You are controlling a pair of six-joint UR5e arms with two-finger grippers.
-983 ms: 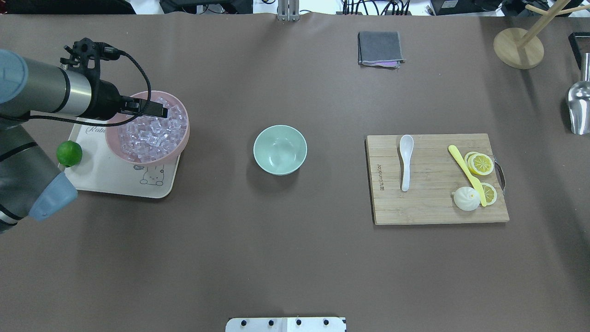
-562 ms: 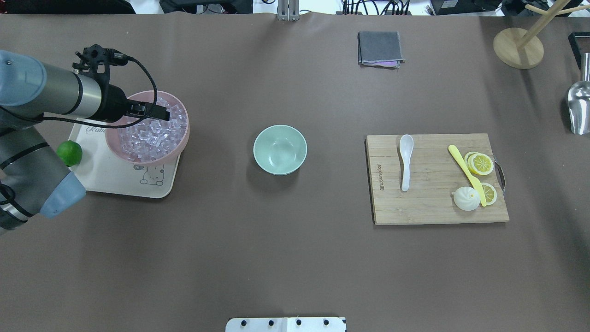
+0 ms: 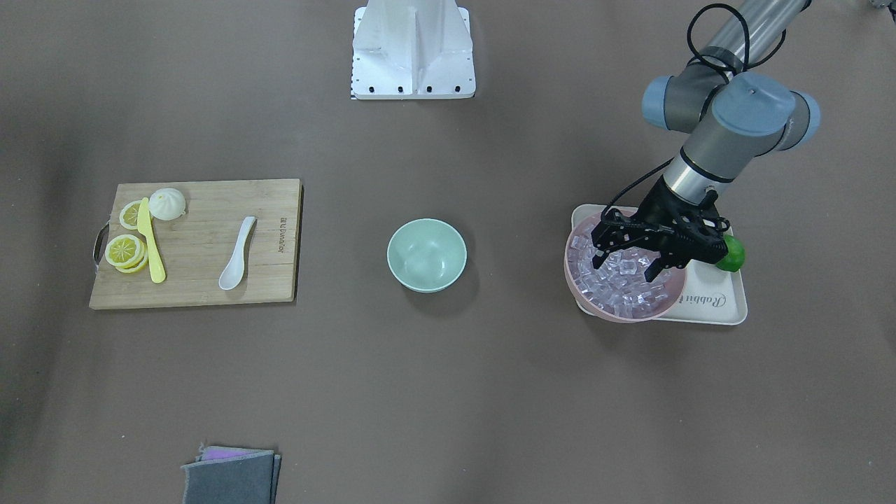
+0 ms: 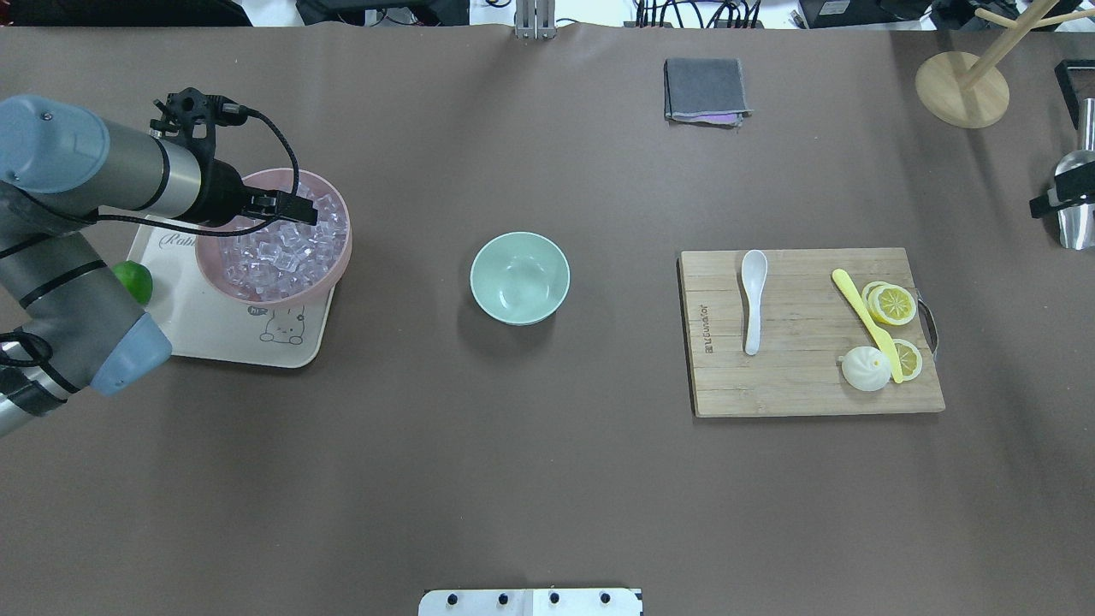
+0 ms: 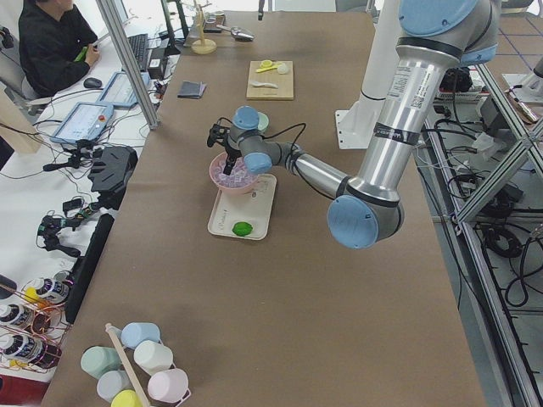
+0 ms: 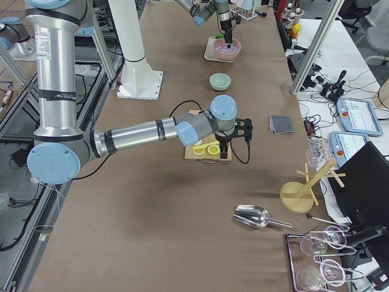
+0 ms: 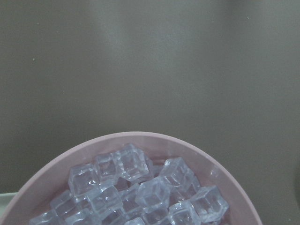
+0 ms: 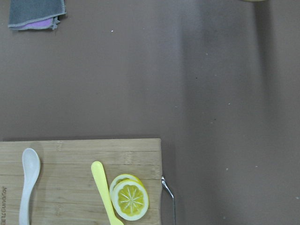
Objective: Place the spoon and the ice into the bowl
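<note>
The ice [image 4: 282,248] is a heap of clear cubes in a pink bowl [image 4: 338,265] on a tray at the table's left; it also shows in the left wrist view [image 7: 140,187]. My left gripper [image 3: 626,268] is open, jaws spread wide, tips down just over the ice. The mint-green bowl [image 4: 519,278] stands empty at the table's middle. The white spoon [image 4: 753,299] lies on the wooden cutting board [image 4: 804,385] at the right, also in the right wrist view [image 8: 28,183]. My right gripper [image 6: 237,134] hovers beyond the board's right end; it is open.
A white tray [image 4: 214,342] holds the pink bowl, with a green lime [image 4: 137,282] beside it. The board also bears a yellow knife [image 4: 864,321], lemon slices [image 4: 892,304] and a white bun [image 4: 866,370]. A grey cloth [image 4: 706,90], wooden stand [image 4: 962,90] and metal scoop [image 4: 1074,201] lie farther back.
My left arm has come down a little over the pink bowl of ice, gripper still open. A black part of my right arm has come in at the overhead view's right edge.
</note>
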